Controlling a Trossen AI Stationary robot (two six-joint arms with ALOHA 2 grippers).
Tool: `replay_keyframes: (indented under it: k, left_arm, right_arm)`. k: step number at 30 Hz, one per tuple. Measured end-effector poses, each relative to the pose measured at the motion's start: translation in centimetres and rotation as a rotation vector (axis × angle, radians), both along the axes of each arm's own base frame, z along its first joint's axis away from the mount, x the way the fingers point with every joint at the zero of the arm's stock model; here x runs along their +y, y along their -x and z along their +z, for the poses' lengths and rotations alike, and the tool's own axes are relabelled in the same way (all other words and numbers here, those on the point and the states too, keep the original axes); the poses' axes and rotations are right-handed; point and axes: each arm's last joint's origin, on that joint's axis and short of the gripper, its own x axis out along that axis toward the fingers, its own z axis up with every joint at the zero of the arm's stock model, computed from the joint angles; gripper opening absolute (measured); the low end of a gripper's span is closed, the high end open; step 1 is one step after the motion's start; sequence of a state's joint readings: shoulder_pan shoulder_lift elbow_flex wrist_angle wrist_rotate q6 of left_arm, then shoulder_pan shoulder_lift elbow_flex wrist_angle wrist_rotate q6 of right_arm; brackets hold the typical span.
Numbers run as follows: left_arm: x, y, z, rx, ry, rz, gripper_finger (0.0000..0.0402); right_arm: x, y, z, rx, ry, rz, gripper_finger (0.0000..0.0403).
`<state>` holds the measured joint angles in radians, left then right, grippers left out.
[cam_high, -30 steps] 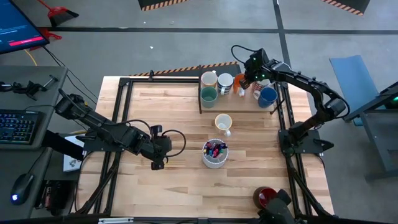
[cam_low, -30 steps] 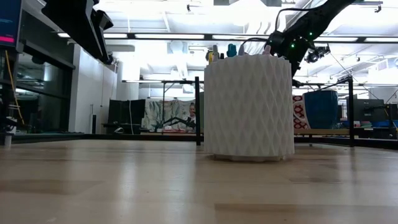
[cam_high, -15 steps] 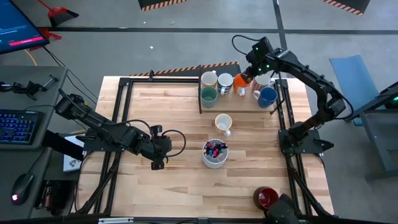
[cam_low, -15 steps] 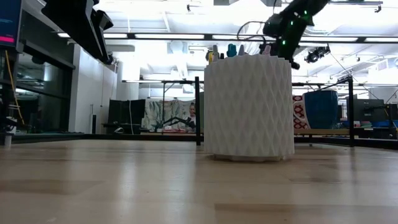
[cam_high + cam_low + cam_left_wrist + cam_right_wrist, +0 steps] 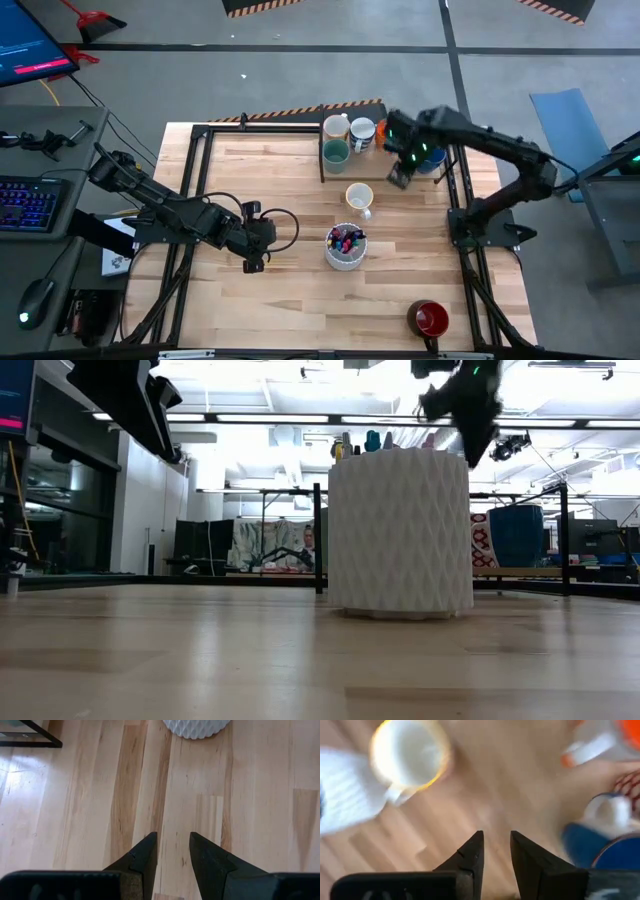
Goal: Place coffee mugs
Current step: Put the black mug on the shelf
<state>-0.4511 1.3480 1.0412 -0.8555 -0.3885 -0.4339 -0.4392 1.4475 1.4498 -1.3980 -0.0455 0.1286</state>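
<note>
Right pincer (image 5: 400,178) poised above the counter (image 5: 270,180), between the rear mug cluster and the yellow mug (image 5: 359,196); fingers parted, nothing between them, hence released. Aimed down at bare wood close to the yellow mug, probably so as to line up for the next pick. Left pincer (image 5: 172,836) parked low over the counter, left of the pen cup (image 5: 345,246); fingers likewise parted and empty, clear of the working area so as not to obstruct the other arm. Rear cluster packed tight at the far edge, mugs upright and nearly touching: cream (image 5: 336,127), white (image 5: 362,131), teal (image 5: 336,153), orange (image 5: 629,729), red-and-white, blue (image 5: 434,160). Close grouping judged to be the placement zone. Yellow mug upright, alone mid-counter, well apart from the cluster and just behind the pen cup: judged not yet placed. Red mug (image 5: 431,319) upright at the near edge, farthest from the cluster: also not yet placed. Count: eight mugs visible, six clustered, two loose; the red-and-white mug is under the right arm. One pen cup, not part of the task. Two arms, two pincers, both empty.
</note>
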Motion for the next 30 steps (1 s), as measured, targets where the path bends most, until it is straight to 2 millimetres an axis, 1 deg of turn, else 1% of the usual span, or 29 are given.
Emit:
replay_keyframes:
  k: [2, 4, 6, 9, 11, 13, 17, 20, 25, 30]
  left_arm:
    - [0.0, 0.0, 0.0, 0.001, -0.001, 0.0, 0.0104]
    - [0.0, 0.0, 0.0, 0.002, -0.001, 0.0, 0.0104]
    - [0.0, 0.0, 0.0, 0.003, -0.001, -0.001, 0.0104]
    - [0.0, 0.0, 0.0, 0.003, -0.001, -0.001, 0.0104]
    - [0.0, 0.0, 0.0, 0.003, -0.001, -0.001, 0.0104]
    - [0.0, 0.0, 0.0, 0.003, -0.002, -0.001, 0.0104]
    - [0.0, 0.0, 0.0, 0.003, 0.003, 0.005, 0.0104]
    - [0.0, 0.0, 0.0, 0.004, 0.009, 0.005, 0.0104]
    - [0.0, 0.0, 0.0, 0.005, 0.012, 0.004, 0.0104]
    - [0.0, 0.0, 0.0, 0.005, 0.012, 0.004, 0.0104]
  right_arm:
    - [2.8, 0.3, 0.8, 0.007, 0.026, 0.037, 0.0074]
    - [5.4, 1.1, 1.7, 0.004, 0.047, 0.053, 0.0074]
    - [7.8, 2.3, 2.5, -0.045, 0.041, 0.072, 0.0074]
    - [11.1, 3.6, 2.6, -0.134, 0.006, 0.051, 0.0074]
    - [13.0, 4.4, 1.9, -0.168, -0.008, 0.046, 0.0074]
    - [15.1, 4.8, 0.8, -0.181, -0.042, 0.057, 0.0074]
    - [19.2, 5.9, -1.6, -0.139, -0.126, 0.12, 0.0073]
    - [21.9, 7.0, -2.4, -0.138, -0.16, 0.142, 0.0073]
    - [25.7, 8.4, -2.7, -0.212, -0.183, 0.124, 0.0073]
    - [28.6, 8.8, -4.7, -0.166, -0.109, 0.13, 0.0073]
